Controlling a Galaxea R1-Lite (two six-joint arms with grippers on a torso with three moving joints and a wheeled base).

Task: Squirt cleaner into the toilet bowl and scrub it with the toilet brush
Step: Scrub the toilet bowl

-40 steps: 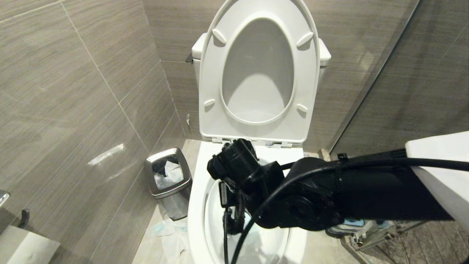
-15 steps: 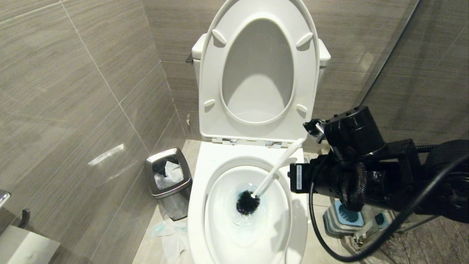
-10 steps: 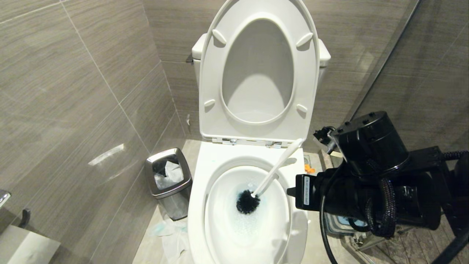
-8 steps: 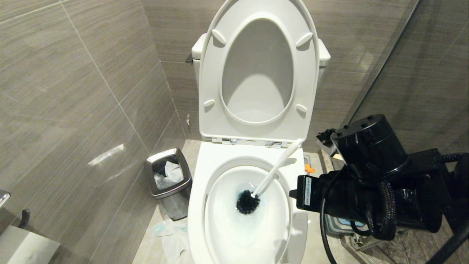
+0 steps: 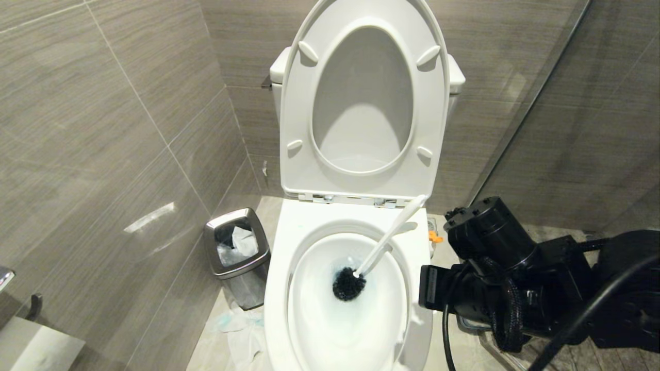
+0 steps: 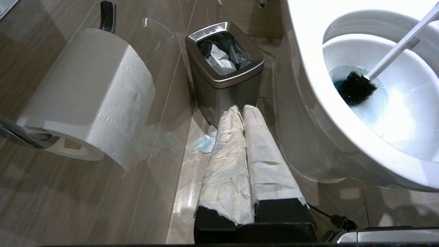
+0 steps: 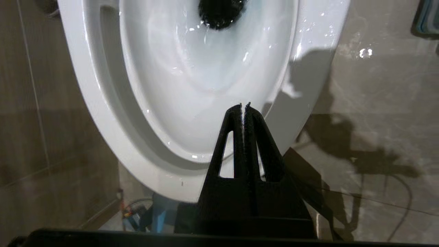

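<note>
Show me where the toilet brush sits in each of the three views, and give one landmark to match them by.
Head view: the toilet brush leans in the toilet bowl, black head in the water, handle tip on the back rim.
Left wrist view: the brush is at the picture's right, head in bluish water.
Right wrist view: only its black head shows, at the top edge.
Shared landmark: the bowl's white rim.

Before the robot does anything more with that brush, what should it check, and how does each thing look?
1. Toilet brush in the toilet bowl, head in the water: ok.
2. Handle leaning on the rim, free of any grip: ok.
3. Right gripper empty, fingers together: ok, but must open before grasping.
4. Left gripper shut, parked low beside the bowl: ok.
5. Seat and lid up: ok.
6. Bowl scrubbed enough: cannot tell.
</note>
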